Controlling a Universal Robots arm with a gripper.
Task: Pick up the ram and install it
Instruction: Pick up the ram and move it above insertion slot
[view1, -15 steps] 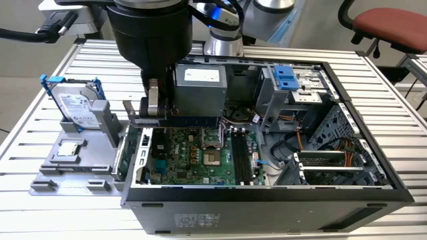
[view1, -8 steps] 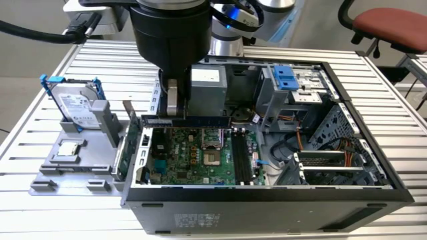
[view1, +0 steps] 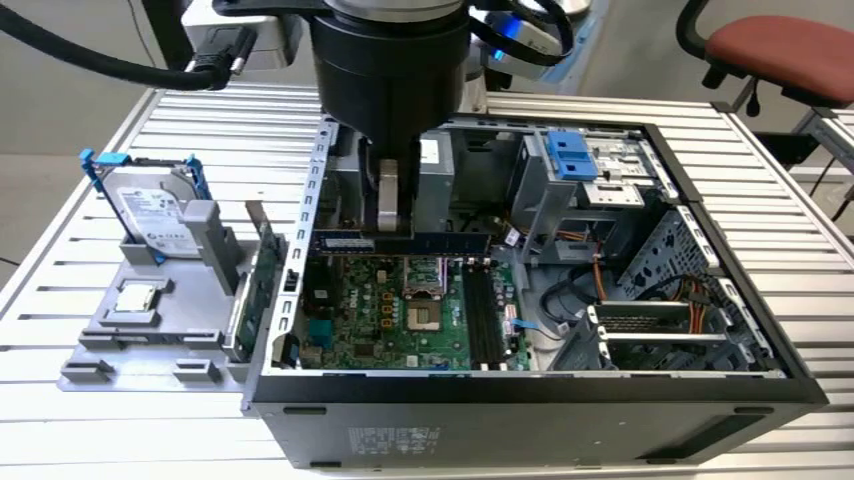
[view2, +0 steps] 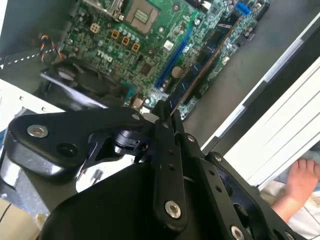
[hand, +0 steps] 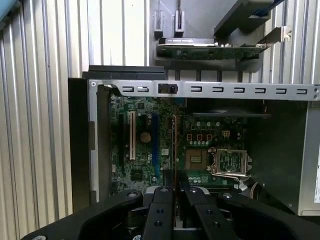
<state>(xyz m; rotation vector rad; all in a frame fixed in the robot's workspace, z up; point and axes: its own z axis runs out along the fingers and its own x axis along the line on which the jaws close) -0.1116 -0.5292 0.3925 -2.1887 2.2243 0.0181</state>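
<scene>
- The gripper (hand: 174, 176) comes first in both wrist views: its two black fingers (hand: 161, 200) are close together and pinch the ram (hand: 174, 140) near its middle, so the jaws stand narrow with the stick between them.
- In the second wrist view the gripper (view2: 167, 112) holds the ram (view2: 205, 62) edge-on, and the stick reaches away from the fingertips above the green motherboard (view2: 150, 50).
- In the exterior view the gripper (view1: 387, 215) hangs inside the open computer case (view1: 534, 395), in its far part.
- There the ram (view1: 441, 242) is level, with its long side running from the exterior view's left to its right, over the far edge of the motherboard (view1: 374, 310).
- The black memory slots (view1: 483, 320) run from near to far on the board's side toward the exterior view's right; the ram is crosswise to them and sits in none.
- The CPU socket (view1: 424, 305) lies open near the middle of the board, on the near side of the ram.
- To the exterior view's left of the case, a grey holder (view1: 147, 340) carries a hard drive (view1: 154, 215). A green expansion card (view1: 263, 265) stands just beside the case wall.
- Everything rests on a slatted metal table (view1: 134, 440).
- A red chair (view1: 781, 50) stands far off, at the exterior view's right.
</scene>
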